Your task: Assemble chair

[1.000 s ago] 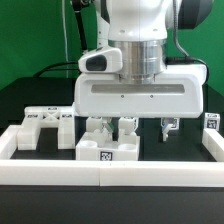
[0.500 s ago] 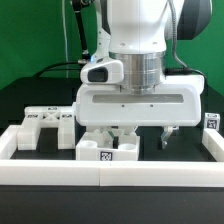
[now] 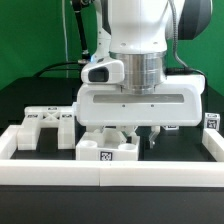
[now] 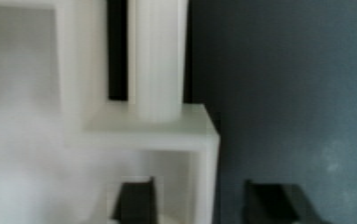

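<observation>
On the table (image 3: 30, 100), an area is enclosed by rails: a near rail (image 3: 60, 172) is laid along the near edge, a left rail (image 3: 8, 142) at the exterior view's left and a right rail (image 3: 214, 150) at its right. Inside, a slotted piece (image 3: 45, 122) is placed at the left, beside the left rail. The middle block (image 3: 103, 152) is set just behind the near rail, just right of the slotted piece. A small piece (image 3: 212, 122) is found at the far right, well apart from the middle block. The tool (image 3: 140, 136) is positioned low over the middle block's right side; in the wrist view, part of that block is enclosed between the tool's fingertips (image 4: 136, 203).
</observation>
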Action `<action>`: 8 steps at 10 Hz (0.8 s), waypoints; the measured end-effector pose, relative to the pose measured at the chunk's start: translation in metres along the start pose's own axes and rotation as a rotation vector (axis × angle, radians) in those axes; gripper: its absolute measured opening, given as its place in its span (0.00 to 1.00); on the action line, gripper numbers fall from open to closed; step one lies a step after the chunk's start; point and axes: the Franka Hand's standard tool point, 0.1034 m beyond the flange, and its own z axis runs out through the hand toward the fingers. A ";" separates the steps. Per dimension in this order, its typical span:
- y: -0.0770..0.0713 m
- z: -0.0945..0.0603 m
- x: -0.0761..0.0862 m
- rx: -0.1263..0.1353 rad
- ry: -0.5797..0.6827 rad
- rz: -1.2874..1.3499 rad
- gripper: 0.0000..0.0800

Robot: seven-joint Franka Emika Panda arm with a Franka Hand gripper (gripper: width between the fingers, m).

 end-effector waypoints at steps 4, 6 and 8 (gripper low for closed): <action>0.000 0.000 0.000 0.000 0.001 0.000 0.04; 0.000 0.000 0.000 0.000 0.001 0.000 0.04; 0.000 0.000 0.000 0.000 0.001 0.000 0.04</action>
